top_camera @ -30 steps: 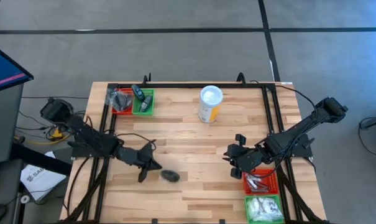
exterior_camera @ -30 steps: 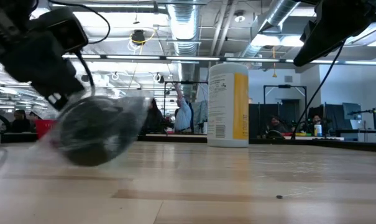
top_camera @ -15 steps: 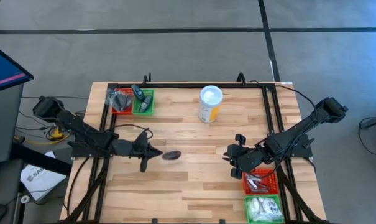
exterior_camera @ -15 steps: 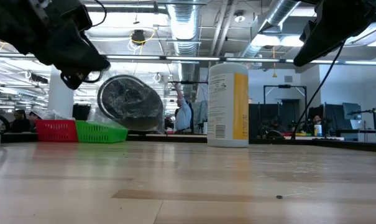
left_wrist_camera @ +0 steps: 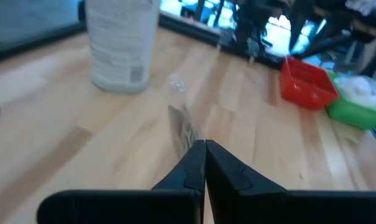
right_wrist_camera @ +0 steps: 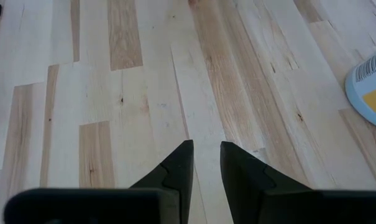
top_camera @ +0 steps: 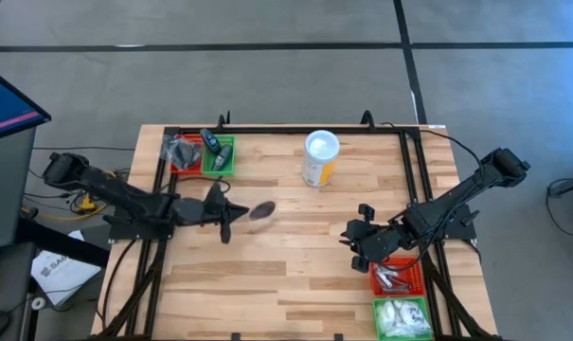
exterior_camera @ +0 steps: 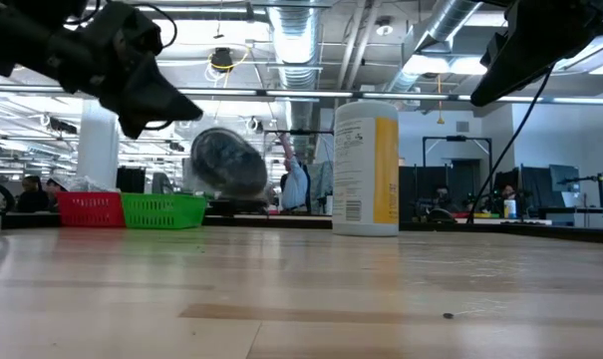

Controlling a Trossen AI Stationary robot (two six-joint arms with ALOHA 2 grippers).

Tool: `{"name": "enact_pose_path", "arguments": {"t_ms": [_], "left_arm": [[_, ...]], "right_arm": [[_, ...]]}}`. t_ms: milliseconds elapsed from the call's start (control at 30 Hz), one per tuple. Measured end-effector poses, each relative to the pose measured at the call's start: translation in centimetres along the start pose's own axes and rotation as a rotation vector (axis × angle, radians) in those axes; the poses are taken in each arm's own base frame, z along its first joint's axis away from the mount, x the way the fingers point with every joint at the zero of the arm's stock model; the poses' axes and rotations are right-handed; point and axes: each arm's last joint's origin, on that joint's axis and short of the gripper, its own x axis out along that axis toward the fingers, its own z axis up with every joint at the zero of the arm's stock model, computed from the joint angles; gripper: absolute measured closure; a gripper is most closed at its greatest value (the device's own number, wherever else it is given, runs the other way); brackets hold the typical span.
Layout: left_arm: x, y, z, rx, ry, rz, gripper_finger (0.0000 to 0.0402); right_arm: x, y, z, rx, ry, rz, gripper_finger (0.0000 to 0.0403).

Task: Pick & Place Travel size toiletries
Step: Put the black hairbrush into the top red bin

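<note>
Beyond my pale wooden plank table (top_camera: 295,275) lies grey concrete floor (top_camera: 267,76) crossed by dark lines; silver ceiling ducts (exterior_camera: 451,25) run overhead.

Bright ceiling strip lights (exterior_camera: 281,92) are glaring overhead in the low view, silhouetting both arms. The wrapped puck (exterior_camera: 228,162) beside the yellow canister (exterior_camera: 366,167) is smearing with motion blur. The left wrist view is blurring throughout; the tabletop (top_camera: 295,256) is showing evenly lit.
</note>
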Motion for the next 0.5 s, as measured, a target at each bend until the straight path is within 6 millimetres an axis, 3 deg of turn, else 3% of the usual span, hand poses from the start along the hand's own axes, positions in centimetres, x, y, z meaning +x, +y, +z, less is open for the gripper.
{"name": "enact_pose_path", "arguments": {"t_ms": [300, 500], "left_arm": [[-1.0, 1.7, 2.3, 0.054, -0.132, 0.106, 0.0401], [-1.6, 3.1, 2.9, 0.090, -0.155, 0.263, 0.0401]], "right_arm": [[0.0, 0.0, 0.0, 0.000, 0.000, 0.000, 0.0331], [0.0, 0.0, 0.0, -0.001, 0.000, 0.000, 0.0331]]}}
